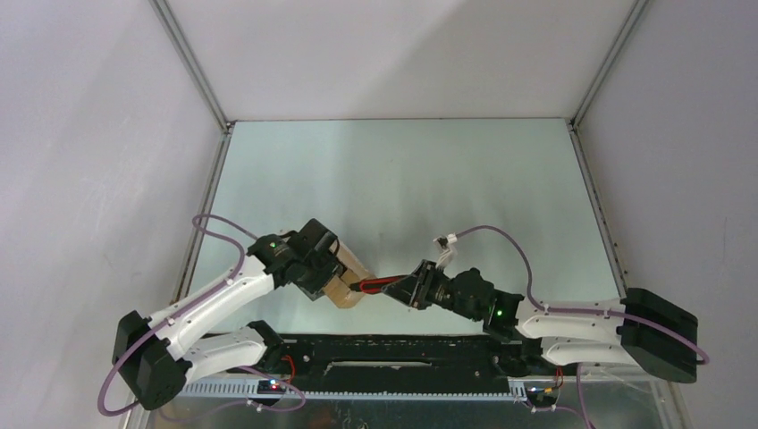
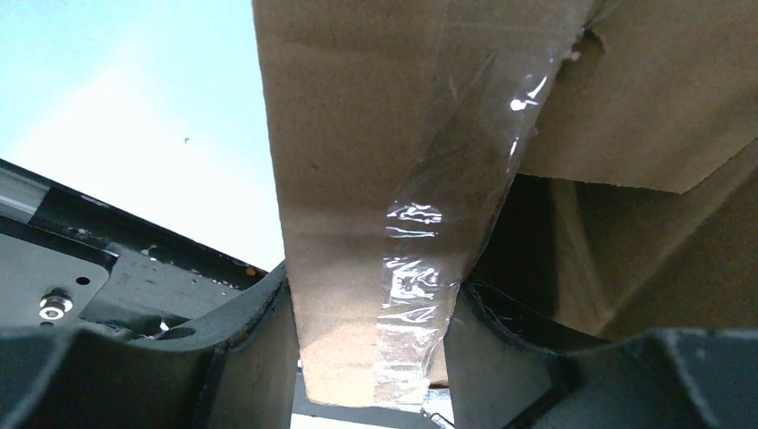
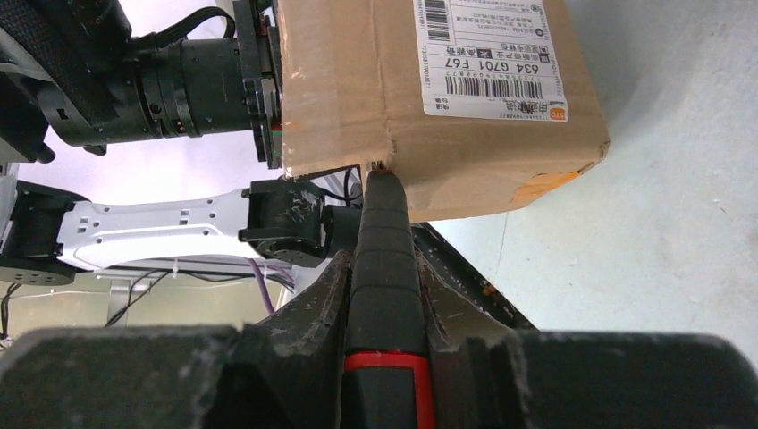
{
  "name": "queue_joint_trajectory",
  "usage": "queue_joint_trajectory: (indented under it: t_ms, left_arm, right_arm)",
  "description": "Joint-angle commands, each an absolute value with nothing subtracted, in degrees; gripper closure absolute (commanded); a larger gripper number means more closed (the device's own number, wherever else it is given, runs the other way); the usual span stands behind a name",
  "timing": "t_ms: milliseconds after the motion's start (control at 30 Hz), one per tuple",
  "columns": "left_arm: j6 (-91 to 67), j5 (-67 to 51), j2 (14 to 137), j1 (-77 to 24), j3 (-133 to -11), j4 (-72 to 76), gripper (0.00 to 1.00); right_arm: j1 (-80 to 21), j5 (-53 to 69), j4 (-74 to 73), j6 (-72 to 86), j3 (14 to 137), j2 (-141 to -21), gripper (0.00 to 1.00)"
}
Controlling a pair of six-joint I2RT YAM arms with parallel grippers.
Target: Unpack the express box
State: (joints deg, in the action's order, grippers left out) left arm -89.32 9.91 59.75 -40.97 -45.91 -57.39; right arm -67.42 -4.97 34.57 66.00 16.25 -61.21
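Note:
The express box (image 1: 345, 286) is a small brown carton held just above the table's near edge, with my left gripper (image 1: 324, 268) shut on it. In the left wrist view a cardboard panel (image 2: 357, 161) with clear tape (image 2: 447, 206) sits clamped in my left gripper (image 2: 371, 299). An open flap shows dark space to the right. My right gripper (image 3: 386, 268) is shut on the red-and-black utility knife (image 3: 384, 232). The knife's tip meets the bottom edge of the box (image 3: 357, 80), beside its white shipping label (image 3: 492, 58). From above, the knife (image 1: 379, 284) spans between my right gripper (image 1: 413, 288) and the box.
A black rail (image 1: 393, 344) runs along the table's near edge below both arms. The pale green table (image 1: 402, 179) stretches away behind them, bounded by white walls with metal corner posts (image 1: 192, 63). A purple cable (image 1: 501, 234) loops over the right arm.

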Motion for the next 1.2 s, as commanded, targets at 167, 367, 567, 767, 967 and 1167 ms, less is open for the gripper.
queue_joint_trajectory:
  t_ms: [167,367,567,767,967,1167]
  left_arm:
    - [-93.0,8.0,59.1,-37.8,-49.6,-48.1,1.0]
    - [-87.4,9.3,59.5,-35.5,-50.8,-50.3,1.0]
    - [-82.4,13.9,59.9,-35.5,-52.5,-53.3,1.0]
    - [-82.5,12.4,60.3,-35.7,-50.4,-50.8,1.0]
    - [-85.4,11.5,57.1,-36.4,-47.2,-44.6,1.0]
    - [-95.1,11.7,52.8,-37.8,-43.3,-39.0,1.0]
  right_arm:
    - [-70.9,2.6,31.3,62.7,15.9,-62.9,1.0]
    - [-68.5,4.3,29.2,62.2,13.0,-58.3,1.0]
    - [-67.6,4.6,25.7,62.0,12.0,-54.2,1.0]
    - [-67.1,5.6,27.0,63.0,11.9,-54.6,1.0]
    - [-69.1,6.4,29.8,63.5,13.5,-59.2,1.0]
    - [-72.5,6.0,34.0,64.4,14.7,-64.7,1.0]
